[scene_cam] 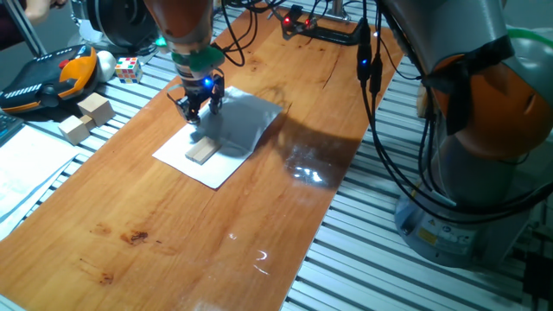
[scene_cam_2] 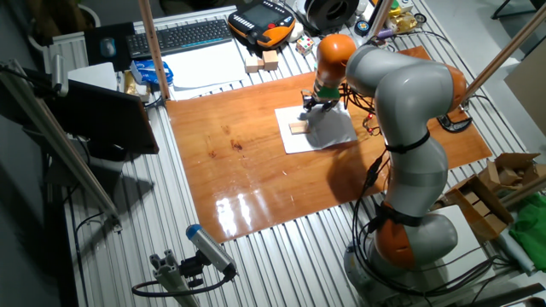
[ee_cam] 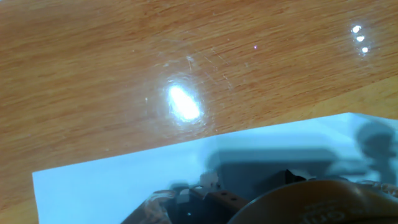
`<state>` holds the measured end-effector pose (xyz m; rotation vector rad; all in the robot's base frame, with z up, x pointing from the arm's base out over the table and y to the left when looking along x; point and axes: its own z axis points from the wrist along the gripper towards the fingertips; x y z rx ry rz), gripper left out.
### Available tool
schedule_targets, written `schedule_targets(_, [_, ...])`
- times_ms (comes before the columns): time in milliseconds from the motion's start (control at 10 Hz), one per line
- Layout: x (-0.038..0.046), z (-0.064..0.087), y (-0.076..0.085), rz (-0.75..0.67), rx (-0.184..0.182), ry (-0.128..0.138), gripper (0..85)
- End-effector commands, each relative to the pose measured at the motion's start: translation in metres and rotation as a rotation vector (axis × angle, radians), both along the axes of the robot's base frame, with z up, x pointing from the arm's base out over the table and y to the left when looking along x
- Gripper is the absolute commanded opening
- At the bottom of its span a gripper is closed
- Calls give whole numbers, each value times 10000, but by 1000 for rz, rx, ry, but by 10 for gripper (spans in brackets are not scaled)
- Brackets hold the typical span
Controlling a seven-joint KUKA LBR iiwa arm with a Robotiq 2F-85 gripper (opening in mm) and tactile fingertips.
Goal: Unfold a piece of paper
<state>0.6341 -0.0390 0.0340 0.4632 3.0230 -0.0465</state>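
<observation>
The work surface is a glossy wooden board (scene_cam: pixel 173 216) laid over a ribbed metal table (scene_cam: pixel 415 276); lamp reflections show on its varnish.

The claw (scene_cam: pixel 200 111) hangs low over the board with its fingers pointing down. They are open, just above the far edge of the piece of paper (scene_cam: pixel 226 131). The fingers are not clenched on that edge; the hand view is blurred and partly blocked.

The piece of paper lies directly under and beside the claw. One half rests flat on the board; the other half stands lifted from the crease and appears grey in shadow. A small wooden block (scene_cam: pixel 201 153) sits on the flat half, just below the claw in one fixed view.

Beyond the claw, off the board, lie two larger wooden blocks (scene_cam: pixel 86 117), a colour-cube puzzle (scene_cam: pixel 128 69) and an orange and black teach pendant (scene_cam: pixel 52 78). In the other fixed view a keyboard (scene_cam_2: pixel 179 36) and printed sheets (scene_cam_2: pixel 200 66) lie further back still.
</observation>
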Motion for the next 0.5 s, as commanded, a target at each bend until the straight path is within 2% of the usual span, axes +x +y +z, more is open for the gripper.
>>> schedule_targets(0, [-1,-19,-1,-1,6,0,573])
schedule_targets(400, [8,-61,2,-2,14,-3,570])
